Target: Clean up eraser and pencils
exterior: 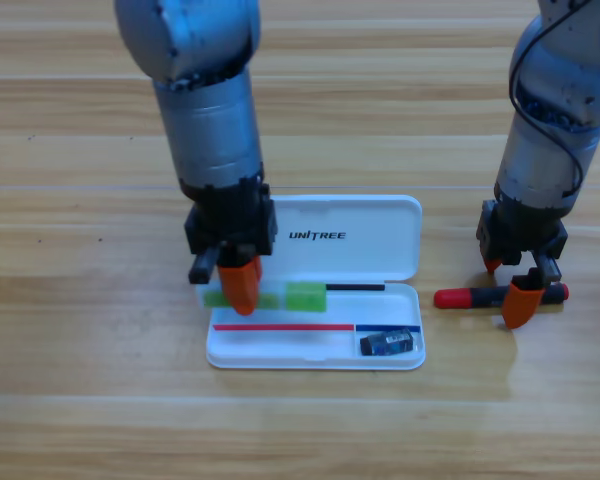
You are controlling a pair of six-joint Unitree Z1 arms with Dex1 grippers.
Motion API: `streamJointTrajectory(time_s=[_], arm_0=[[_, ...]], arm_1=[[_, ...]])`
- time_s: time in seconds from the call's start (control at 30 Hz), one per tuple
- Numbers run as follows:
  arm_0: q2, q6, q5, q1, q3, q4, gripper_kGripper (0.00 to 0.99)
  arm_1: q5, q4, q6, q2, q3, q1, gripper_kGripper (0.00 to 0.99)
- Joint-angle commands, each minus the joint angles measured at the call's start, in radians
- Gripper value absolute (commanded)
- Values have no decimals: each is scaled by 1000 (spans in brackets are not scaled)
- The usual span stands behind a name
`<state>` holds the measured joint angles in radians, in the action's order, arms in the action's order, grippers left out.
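Observation:
The white UNITREE case (375,215) lies open at the table's middle, lid flat behind the tray. The eraser (390,343), a small dark block, sits in the tray's lower right compartment. A pale green pencil (271,300) with a bright green end is held by my left gripper above the tray. My left gripper (242,287) points down onto its left part and hides its own grip. The red pencil (470,297), a marker with a black middle, lies on the wood right of the case. My right gripper (507,287) is open, one jaw behind the marker and one in front.
Bare wooden table surrounds the case on all sides. Both grey arms come down from the top edge, the left one over the case's left end, the right one beside the case's right end.

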<state>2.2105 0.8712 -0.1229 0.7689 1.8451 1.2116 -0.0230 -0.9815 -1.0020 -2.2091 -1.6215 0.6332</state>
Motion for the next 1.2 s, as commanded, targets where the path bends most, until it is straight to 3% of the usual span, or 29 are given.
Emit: streamJointTrajectory(time_s=[0.03,0.2,0.4,1.2], arm_0=[[74,-21,-9,29,22,22,0],[89,-40,-12,33,31,25,0],[103,-57,-18,41,36,26,0],[161,-72,-21,47,71,25,0]], arm_1=[[-3,15,-17,-93,-3,-27,715],[-5,12,-37,-95,3,-29,327],[-9,-8,-76,-84,23,-29,2],[-25,-42,-38,60,57,-13,0]])
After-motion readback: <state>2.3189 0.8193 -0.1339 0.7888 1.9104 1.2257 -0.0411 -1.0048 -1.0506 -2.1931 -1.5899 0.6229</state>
